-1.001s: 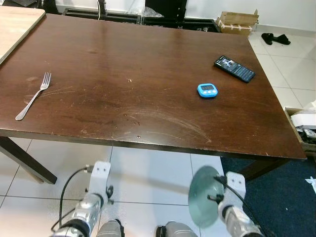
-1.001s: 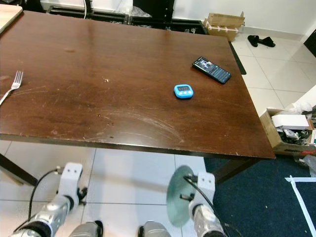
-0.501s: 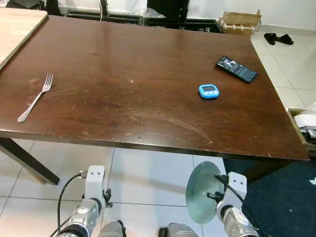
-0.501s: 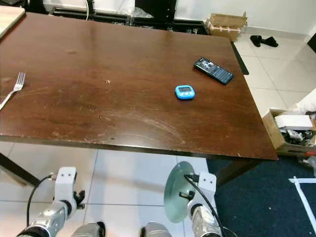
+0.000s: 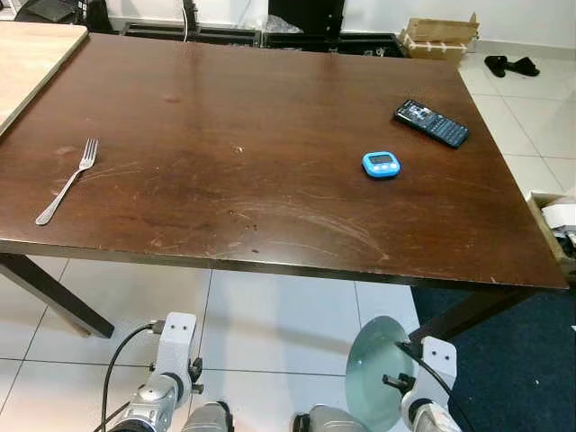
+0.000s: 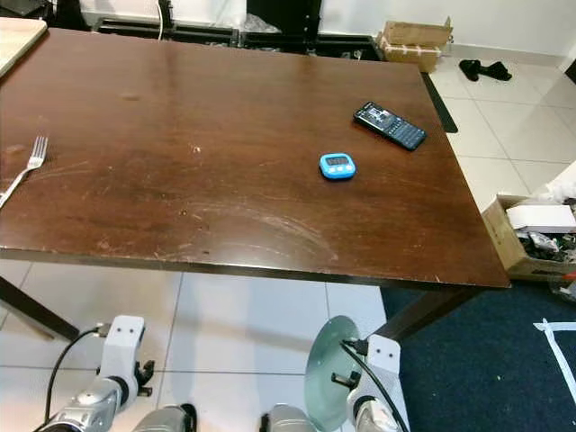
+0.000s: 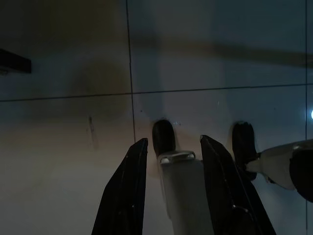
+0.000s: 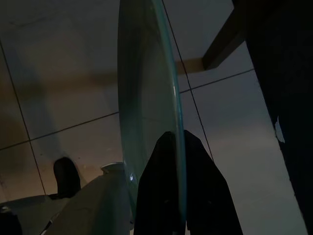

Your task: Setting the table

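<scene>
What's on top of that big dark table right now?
On the table: a fork near its left edge, a blue timer and a black phone toward the right. No plate lies there yet; the right gripper holds a glass plate below the table edge.

Near table edge (image 5: 270, 263): bare wood along the middle, nothing standing in the way.
Left side: fork (image 5: 65, 180) lies close to the edge.
Right, farther in: blue timer (image 5: 382, 164), then a phone (image 5: 430, 123) beyond it, well apart.
Table centre: bare.
</scene>
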Robot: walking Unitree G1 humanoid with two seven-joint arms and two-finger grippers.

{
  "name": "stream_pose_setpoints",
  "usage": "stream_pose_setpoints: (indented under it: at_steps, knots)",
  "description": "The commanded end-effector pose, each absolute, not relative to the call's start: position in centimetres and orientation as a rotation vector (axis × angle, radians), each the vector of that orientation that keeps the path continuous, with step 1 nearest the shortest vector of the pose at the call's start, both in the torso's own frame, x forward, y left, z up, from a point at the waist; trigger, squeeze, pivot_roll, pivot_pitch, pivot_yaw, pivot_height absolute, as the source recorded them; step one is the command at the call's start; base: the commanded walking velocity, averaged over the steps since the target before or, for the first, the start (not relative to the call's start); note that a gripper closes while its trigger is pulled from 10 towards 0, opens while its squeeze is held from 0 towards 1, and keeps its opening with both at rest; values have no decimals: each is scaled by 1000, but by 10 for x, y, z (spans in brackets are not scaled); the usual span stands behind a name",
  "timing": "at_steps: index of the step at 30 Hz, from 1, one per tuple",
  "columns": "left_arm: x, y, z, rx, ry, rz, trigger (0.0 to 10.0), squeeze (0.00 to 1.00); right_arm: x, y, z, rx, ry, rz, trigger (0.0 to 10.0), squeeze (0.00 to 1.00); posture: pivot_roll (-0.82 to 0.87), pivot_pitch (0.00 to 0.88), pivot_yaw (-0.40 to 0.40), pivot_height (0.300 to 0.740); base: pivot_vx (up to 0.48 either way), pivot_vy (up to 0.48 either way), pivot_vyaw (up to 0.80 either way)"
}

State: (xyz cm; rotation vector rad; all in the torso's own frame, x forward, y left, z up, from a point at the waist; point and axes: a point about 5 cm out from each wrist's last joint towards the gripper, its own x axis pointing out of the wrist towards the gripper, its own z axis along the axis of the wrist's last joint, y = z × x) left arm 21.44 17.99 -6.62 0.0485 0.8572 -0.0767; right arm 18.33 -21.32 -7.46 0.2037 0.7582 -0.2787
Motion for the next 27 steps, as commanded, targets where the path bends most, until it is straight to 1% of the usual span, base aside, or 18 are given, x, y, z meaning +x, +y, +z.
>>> stream_pose_setpoints:
  at_steps: [1, 8, 18, 23, 27]
  knots:
    - [210, 181, -68, 47, 864, -71, 10000, 0, 178, -215, -76, 210, 758, -305, 10000, 0, 37, 98, 27, 740, 0, 0, 0]
    - [214, 180, -66, 62, 839, -80, 10000, 0, 184, -211, -74, 206, 741, -284, 10000, 0, 45, 95, 17, 740, 0, 0, 0]
    - [206, 180, -70, 63, 854, -70, 10000, 0, 188, -206, -72, 167, 732, -215, 10000, 0, 40, 67, 9, 740, 0, 0, 0]
    - [203, 178, -71, 105, 863, -116, 10000, 0, 189, -207, -71, 86, 731, -160, 10000, 0, 34, 57, 18, 740, 0, 0, 0]
    - [203, 180, -71, 117, 870, -119, 10000, 0, 190, -200, -71, -21, 731, -48, 10000, 0, 36, 62, 16, 740, 0, 0, 0]
